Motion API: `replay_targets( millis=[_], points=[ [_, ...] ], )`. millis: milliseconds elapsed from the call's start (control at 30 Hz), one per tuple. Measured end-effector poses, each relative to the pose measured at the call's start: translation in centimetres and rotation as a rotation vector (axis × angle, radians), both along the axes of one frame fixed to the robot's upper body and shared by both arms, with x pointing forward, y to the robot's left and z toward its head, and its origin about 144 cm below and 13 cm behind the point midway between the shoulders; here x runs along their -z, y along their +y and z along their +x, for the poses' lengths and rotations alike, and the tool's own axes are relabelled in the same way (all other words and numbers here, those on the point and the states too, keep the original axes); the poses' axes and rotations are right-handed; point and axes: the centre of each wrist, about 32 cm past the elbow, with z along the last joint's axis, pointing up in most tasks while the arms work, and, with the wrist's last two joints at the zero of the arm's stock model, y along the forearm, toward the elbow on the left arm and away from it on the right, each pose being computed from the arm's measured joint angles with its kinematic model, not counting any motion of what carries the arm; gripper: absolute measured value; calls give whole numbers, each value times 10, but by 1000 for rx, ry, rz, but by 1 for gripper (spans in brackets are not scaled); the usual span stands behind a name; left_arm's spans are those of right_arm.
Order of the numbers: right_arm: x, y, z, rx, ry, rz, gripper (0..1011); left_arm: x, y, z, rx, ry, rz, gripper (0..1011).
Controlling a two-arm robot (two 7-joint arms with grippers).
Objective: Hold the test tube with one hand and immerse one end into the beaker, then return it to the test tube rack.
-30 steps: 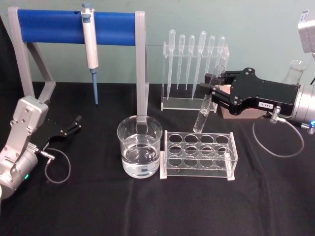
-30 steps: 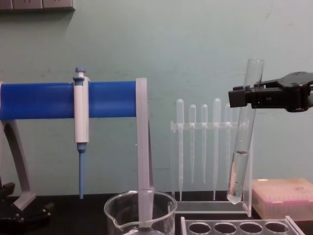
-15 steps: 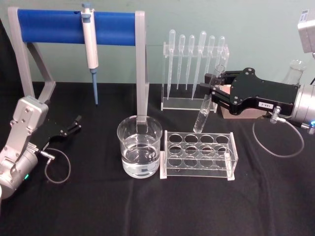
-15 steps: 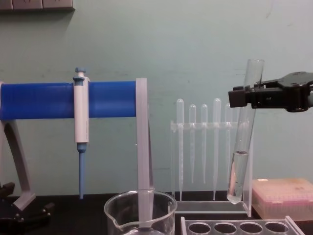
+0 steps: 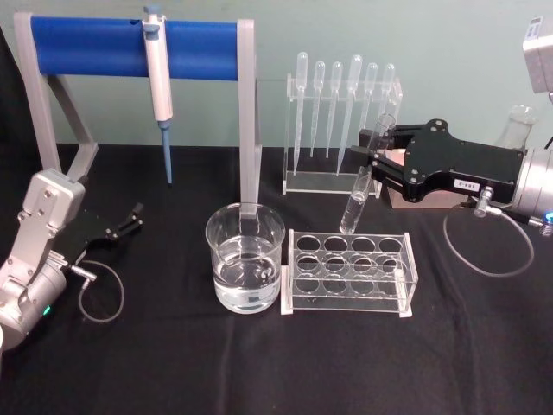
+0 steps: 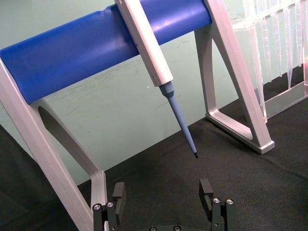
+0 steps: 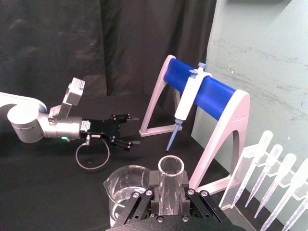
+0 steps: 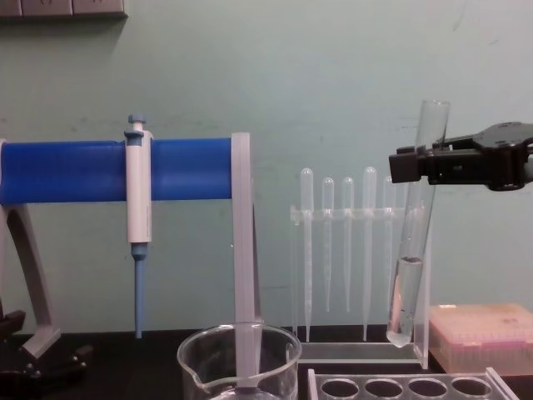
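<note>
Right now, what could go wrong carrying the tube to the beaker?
The right gripper pinches the test tube high up, tilted, with liquid inside: it may slip or swing. Its bottom hangs low, so a sideways move might clip the test tube rack or the rim of the beaker. The left gripper lies parked, open.

From here I see a grey-legged stand with a thick blue crossbar point(image 5: 95, 47) on the black table cloth point(image 5: 173, 363). A white micropipette with a blue tip point(image 5: 157, 78) hangs from that bar, right of its middle. Just right of the stand is a clear acrylic holder point(image 5: 328, 184) of translucent bulb-topped plastic pipettes point(image 5: 355, 95). Farther right of the stand I make out a pink box point(image 8: 483, 333) and a clear glass flask point(image 5: 518, 128).
</note>
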Motion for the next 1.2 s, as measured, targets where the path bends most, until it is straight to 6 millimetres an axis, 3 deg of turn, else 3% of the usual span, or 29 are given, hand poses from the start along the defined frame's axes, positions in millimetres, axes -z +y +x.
replay_targets(
  millis=[1200],
  points=[
    [0,0,0,0,0,0,225,0,0,0,0,0,0,1000]
  ],
)
